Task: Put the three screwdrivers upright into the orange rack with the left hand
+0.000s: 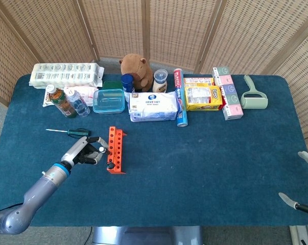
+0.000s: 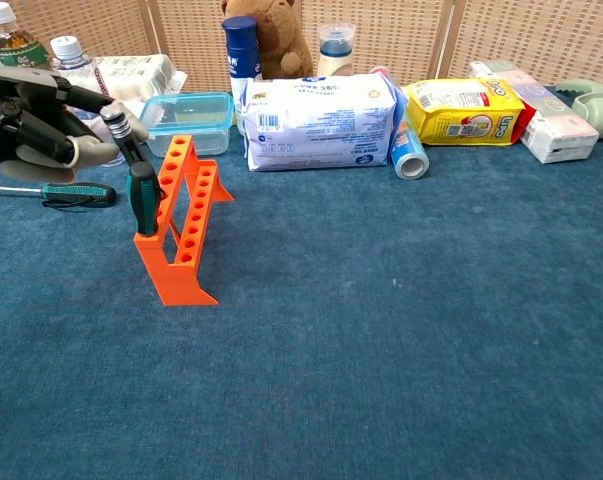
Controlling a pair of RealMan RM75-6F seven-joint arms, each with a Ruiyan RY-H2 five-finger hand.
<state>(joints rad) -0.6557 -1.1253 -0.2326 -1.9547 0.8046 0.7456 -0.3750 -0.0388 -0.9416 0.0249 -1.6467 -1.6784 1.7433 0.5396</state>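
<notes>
Left hand at left of frame pinches silver-topped black screwdriver, behind green-handled one in near end of orange plastic rack.

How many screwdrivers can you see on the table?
2: one screwdriver stands in the orange rack at its near end; another lies flat on the cloth to its left. A third is in the left hand.
</notes>
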